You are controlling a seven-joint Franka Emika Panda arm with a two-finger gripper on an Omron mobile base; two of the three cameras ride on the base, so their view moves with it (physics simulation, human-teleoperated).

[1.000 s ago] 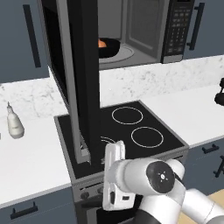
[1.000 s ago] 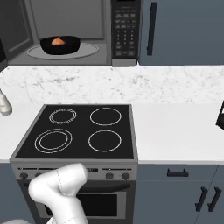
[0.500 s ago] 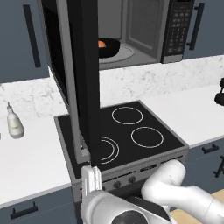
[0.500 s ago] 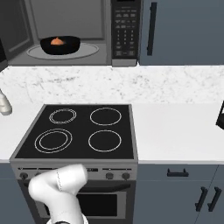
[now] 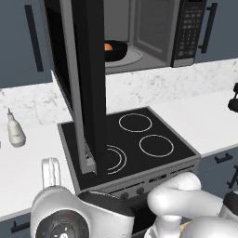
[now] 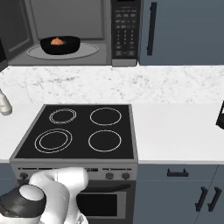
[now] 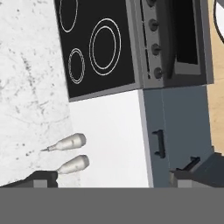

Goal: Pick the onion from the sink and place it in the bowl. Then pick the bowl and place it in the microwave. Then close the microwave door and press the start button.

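The onion (image 6: 56,41) is seen resting in the bowl (image 6: 60,45), and the bowl is set on the turntable inside the microwave (image 6: 70,31), above and behind the cooktop (image 6: 81,132). The first two steps are therefore judged done, and the step in hand is taken to be the closing of the microwave door (image 5: 79,83), which is swung wide open and stands edge-on out over the left part of the cooktop in the left base view. The arm is folded in front of the cooktop, with the hand above counter level to the left. In the hand view the gripper (image 7: 109,179) is pointed down past the left side of the cooktop toward the white counter (image 7: 109,140) and two pale bottles (image 7: 70,153) lying beyond it; its two dark tips are set well apart with nothing between them, so it is read as spread and empty. For the next move, the hand would need to be raised from beside the cooktop to the outer face of the door and the door pushed round toward the microwave front. After that, the keypad panel (image 6: 124,28) at the right of the microwave would have to be reached for the start button, which is too small to be picked out.
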